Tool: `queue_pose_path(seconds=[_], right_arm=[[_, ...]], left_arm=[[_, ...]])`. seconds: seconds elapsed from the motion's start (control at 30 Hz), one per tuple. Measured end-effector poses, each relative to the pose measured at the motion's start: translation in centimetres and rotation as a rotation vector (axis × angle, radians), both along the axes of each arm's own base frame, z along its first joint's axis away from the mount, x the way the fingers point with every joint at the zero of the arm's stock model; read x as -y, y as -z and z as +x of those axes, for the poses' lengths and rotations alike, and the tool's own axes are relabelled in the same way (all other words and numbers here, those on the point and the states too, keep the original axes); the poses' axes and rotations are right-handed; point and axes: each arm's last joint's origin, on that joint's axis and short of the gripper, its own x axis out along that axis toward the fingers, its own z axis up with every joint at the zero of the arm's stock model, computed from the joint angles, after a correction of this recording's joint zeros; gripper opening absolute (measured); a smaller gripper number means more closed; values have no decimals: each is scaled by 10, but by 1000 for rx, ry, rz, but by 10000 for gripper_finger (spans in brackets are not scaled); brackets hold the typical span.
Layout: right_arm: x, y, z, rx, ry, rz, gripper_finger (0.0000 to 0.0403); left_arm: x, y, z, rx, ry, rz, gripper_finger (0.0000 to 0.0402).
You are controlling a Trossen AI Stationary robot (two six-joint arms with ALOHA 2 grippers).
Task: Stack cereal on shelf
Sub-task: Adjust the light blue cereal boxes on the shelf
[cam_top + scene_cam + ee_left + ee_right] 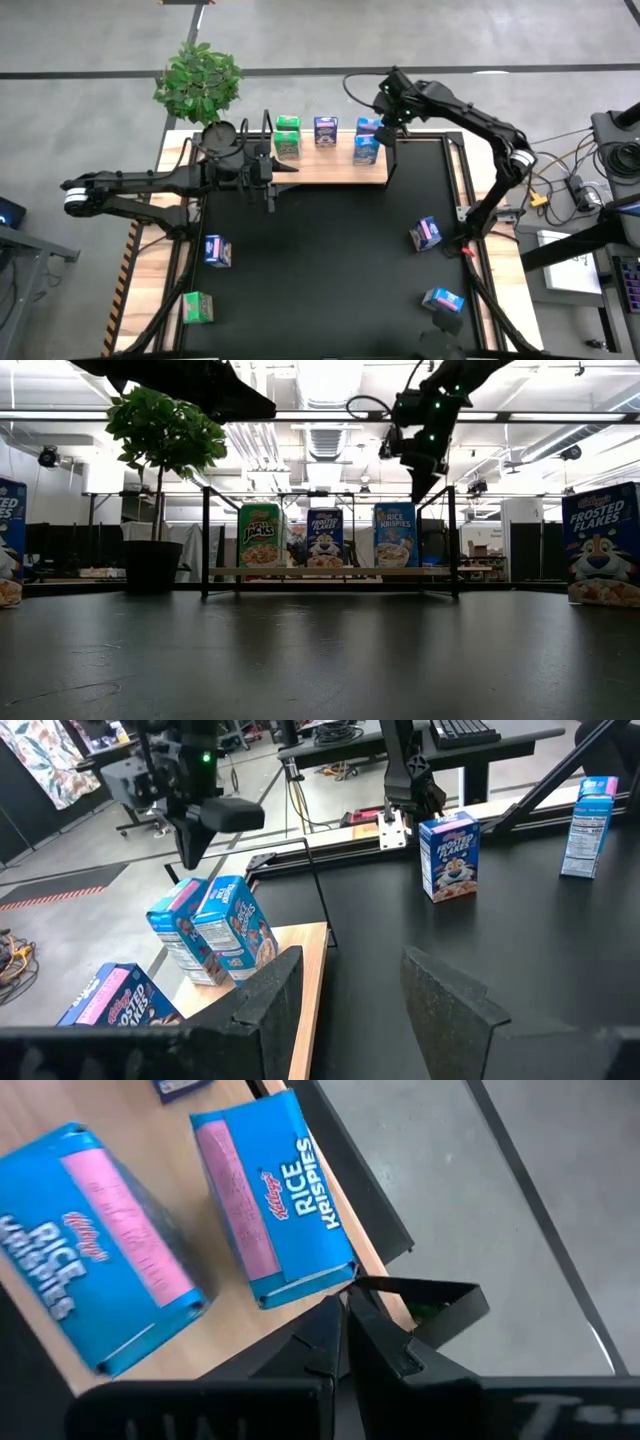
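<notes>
The shelf [330,168] is a light wood board with black uprights at the table's far edge. On it stand two green cartons [287,138], a blue Frosted Flakes carton [326,130] and two blue Rice Krispies cartons [366,140], seen close in the right wrist view [275,1200]. My right gripper [386,118] is shut and hangs point down just above the right-hand Rice Krispies carton [395,535]; a small gap shows. My left gripper [350,995] is open and empty, over the shelf's front edge [283,172], pointing toward the table's right.
Several more cartons stand on the black mat: blue [217,250] and green [198,307] near the left edge, purple-blue [426,234] and blue [442,299] near the right. A potted plant [198,78] stands at the shelf's left end. Cables lie off the table's right.
</notes>
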Motion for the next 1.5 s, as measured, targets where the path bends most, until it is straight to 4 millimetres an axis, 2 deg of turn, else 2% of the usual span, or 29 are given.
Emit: queue_pose_path(seconds=[0.33, 0.93, 1.2, 1.37, 1.5], right_arm=[[10, 13, 10, -3, -15, -12, 12], [12, 11, 11, 10, -32, -40, 12], [4, 0, 7, 22, 6, -13, 12], [-5, -4, 13, 45, -24, -6, 12], [-16, -4, 22, 107, -112, 61, 12]], left_arm=[[0, 0, 0, -1, 1, 6, 152], [0, 0, 0, -2, 2, 6, 152], [0, 0, 0, -2, 2, 6, 152], [0, 0, 0, -2, 2, 6, 152], [0, 0, 0, -3, 2, 6, 152]])
